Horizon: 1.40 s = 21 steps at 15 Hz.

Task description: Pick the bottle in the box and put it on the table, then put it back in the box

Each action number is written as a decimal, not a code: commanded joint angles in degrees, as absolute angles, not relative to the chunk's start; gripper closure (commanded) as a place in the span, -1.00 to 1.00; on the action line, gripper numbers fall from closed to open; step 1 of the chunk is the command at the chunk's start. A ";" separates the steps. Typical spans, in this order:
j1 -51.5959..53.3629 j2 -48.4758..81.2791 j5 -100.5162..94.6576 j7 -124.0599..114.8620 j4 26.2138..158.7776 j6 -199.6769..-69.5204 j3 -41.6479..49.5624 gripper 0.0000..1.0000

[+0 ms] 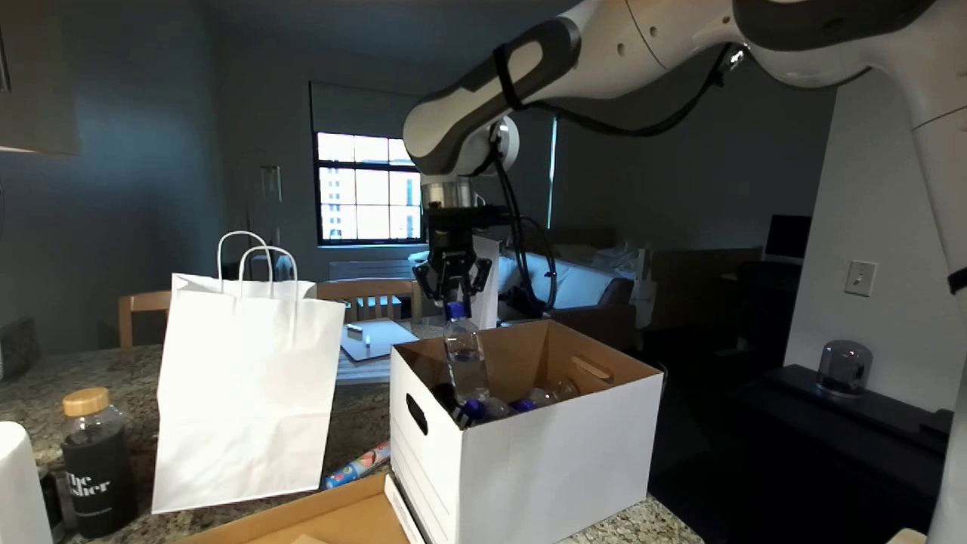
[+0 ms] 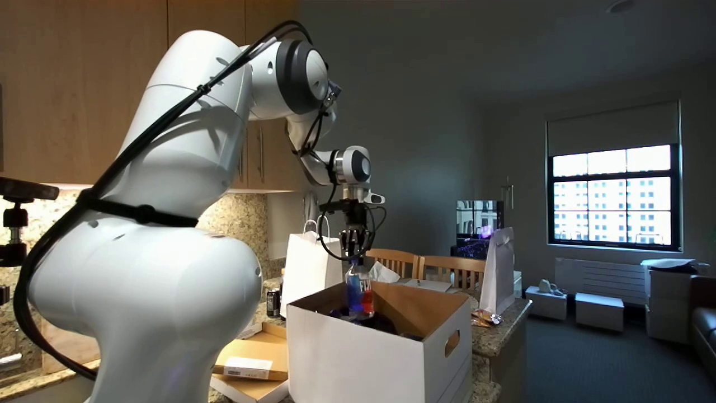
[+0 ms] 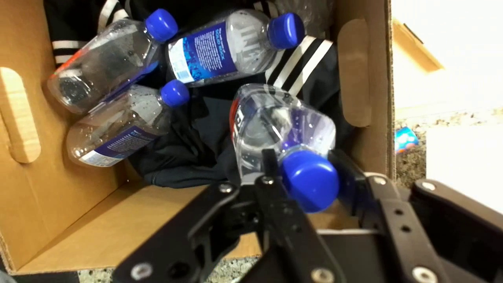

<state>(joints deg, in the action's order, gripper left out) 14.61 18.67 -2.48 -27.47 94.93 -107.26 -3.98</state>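
A granite counter (image 1: pixel 642 521) is the work surface, probably for its steadiness. The Franka Panda arm (image 1: pixel 665 41) reaches in from the right in an exterior view, wrist pointing straight down, presumably to work from above. The white cardboard box (image 1: pixel 551 453) stands directly beneath, its high walls leaving the top as the practical way in. Left of the box and apart from it, a white paper handled bag (image 1: pixel 245 393) stands upright, seemingly outside the working path. Dark clothing (image 3: pixel 208 129) with white stripes lies in the box, likely as padding. The Robotiq gripper (image 3: pixel 305 159) has its jaws clamped at the neck of the clear plastic water bottle (image 1: pixel 466 366); that looks a sensible hold, slim enough for the jaws and leaving the body to hang. The bottle leans slightly near the left end of the box, its top above the rim and its base below; contact beneath is hidden. Whether this is the lift-out or the return cannot be told. Three similar bottles (image 3: pixel 220 53) lie beyond and left of it in the wrist view, apparently leaving it room. The blue cap (image 3: pixel 310 181) sits between the fingers (image 3: pixel 270 163), perhaps a stop against slipping.
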 commanded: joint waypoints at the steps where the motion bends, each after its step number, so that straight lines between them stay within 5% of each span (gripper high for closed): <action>1: 13.15 15.45 -0.13 -23.36 93.24 -103.82 -5.17 0.72; 21: 14.20 10.65 6.62 -0.11 81.61 -89.60 -11.85 0.72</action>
